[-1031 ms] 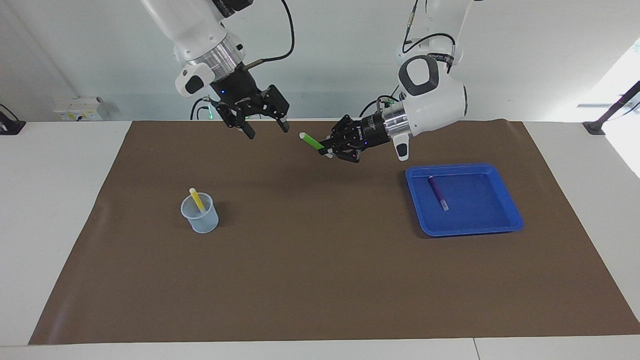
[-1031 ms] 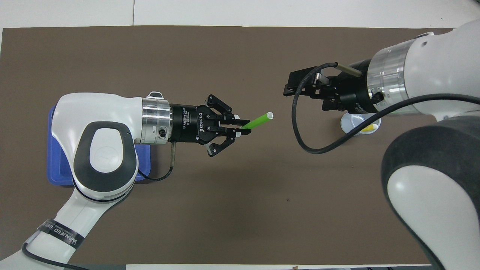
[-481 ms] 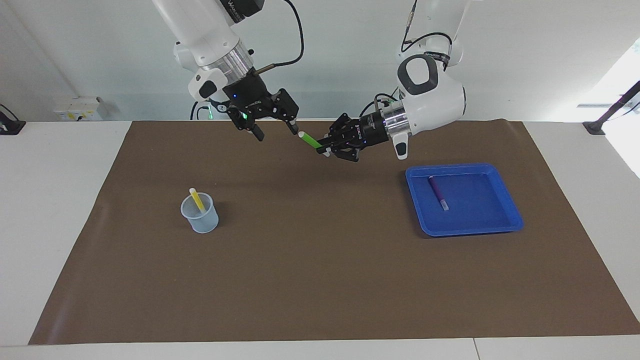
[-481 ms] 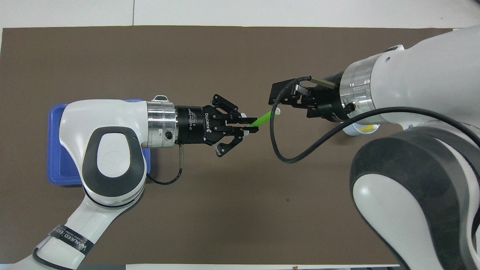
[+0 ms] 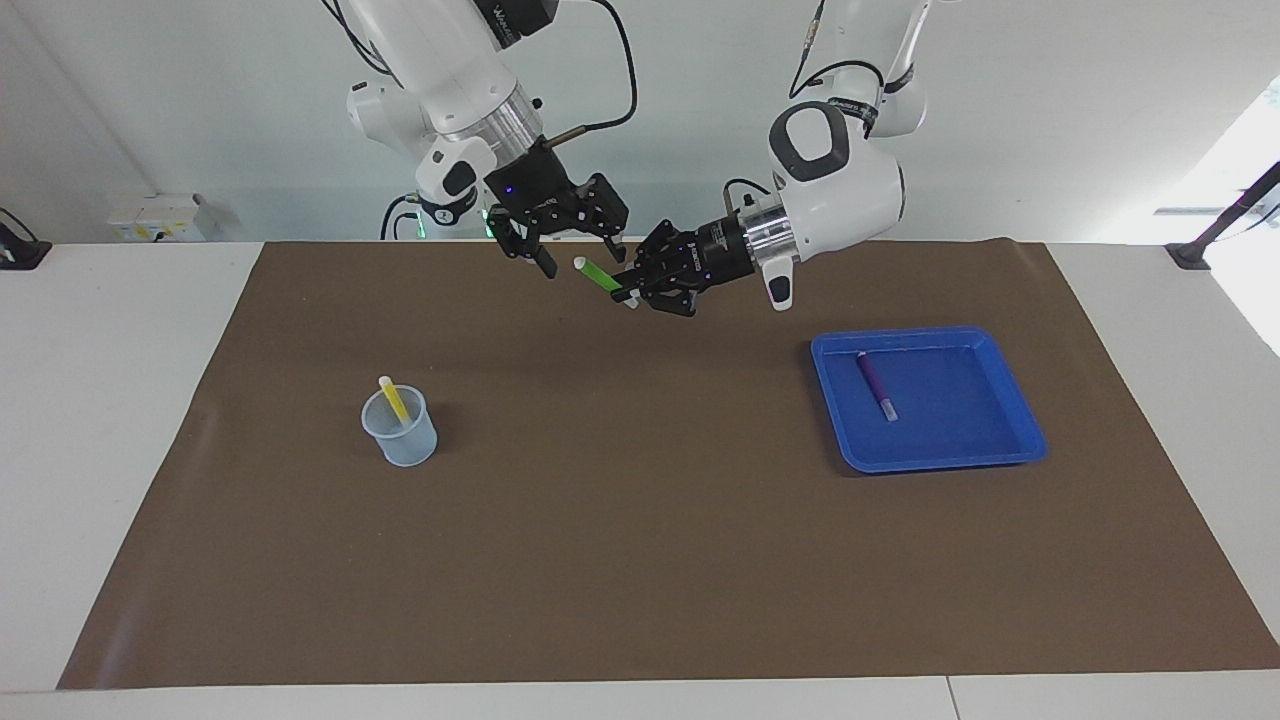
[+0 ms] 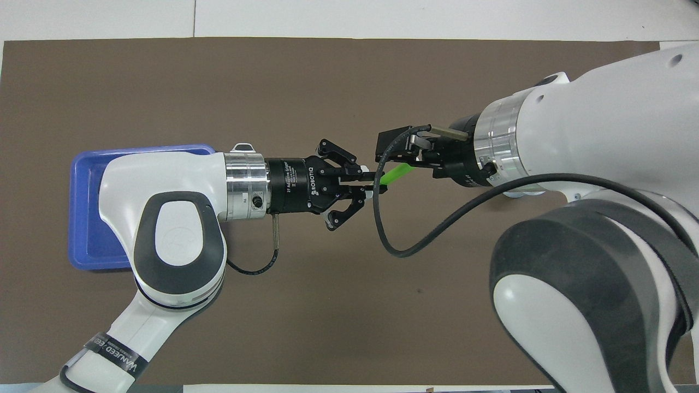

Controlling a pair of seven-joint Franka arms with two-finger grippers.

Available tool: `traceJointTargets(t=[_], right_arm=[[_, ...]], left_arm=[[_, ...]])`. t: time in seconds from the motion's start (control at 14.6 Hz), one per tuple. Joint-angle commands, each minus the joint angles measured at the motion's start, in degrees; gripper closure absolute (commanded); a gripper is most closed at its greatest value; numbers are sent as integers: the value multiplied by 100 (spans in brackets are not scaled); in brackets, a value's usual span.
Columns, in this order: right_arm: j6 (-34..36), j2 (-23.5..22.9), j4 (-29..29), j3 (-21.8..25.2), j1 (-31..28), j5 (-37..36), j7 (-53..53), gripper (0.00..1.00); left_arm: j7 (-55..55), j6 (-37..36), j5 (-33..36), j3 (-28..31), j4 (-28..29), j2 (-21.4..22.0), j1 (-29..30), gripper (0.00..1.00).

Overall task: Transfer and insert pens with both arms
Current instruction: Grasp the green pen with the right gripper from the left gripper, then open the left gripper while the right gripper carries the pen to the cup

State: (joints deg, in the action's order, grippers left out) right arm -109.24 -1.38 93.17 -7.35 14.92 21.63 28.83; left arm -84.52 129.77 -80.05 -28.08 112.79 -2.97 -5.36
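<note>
I am working across the facing view from the right arm's end of the table. There the translucent cup (image 5: 400, 432) is standing on the brown mat (image 5: 640, 560), and the yellow pen (image 5: 393, 398) is leaning inside it with its pale end up, so I am counting one pen as inserted.

Above the mat's middle, at the robots' end, I am holding the right gripper (image 5: 578, 257) with its two black fingers spread wide and empty, bracketing the whitish tip of the green pen (image 5: 601, 275); they are not gripping it.

The left gripper (image 5: 632, 296) is clamping that pen by its other end, presenting the slim round barrel out sideways so the free length is offered for a handover, as I judge it. A smooth thin plastic barrel could twist in a pinch, so I want the right fingers closing squarely.

Toward the left arm's end, the glossy blue tray (image 5: 1018, 428) with its raised rim is keeping the purple pen (image 5: 875, 384) lying flat inside, waiting its turn.
</note>
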Motion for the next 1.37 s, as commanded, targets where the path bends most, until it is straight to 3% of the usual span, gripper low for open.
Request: traceJointTargets(t=[0.0,0.14,0.82,0.89,0.96,1.03,1.31], right_arm=[[-150,129,201,-4,-7,17,-96,21],[-168,129,192,-4,-16,17,-158,100],[-405,147,315,5,-16,17,-237,100],[-405,156,359,5,-16,17,-246,100],[-414,182,403,5,-16,17,-255,100],[-501,200,482,5,-24,8,-272,100],[-818,463,1114,31,-130,-404,-772,100]], left_arm=[[67,154,-231,57,164,174,-62,100],[76,163,-239,57,173,174,-71,100],[85,374,-318,57,164,165,-141,100],[93,461,-319,48,164,165,-193,60],[85,714,-319,57,164,174,-324,5],[76,995,-319,48,173,174,-465,0],[58,1139,-310,57,208,174,-519,0]])
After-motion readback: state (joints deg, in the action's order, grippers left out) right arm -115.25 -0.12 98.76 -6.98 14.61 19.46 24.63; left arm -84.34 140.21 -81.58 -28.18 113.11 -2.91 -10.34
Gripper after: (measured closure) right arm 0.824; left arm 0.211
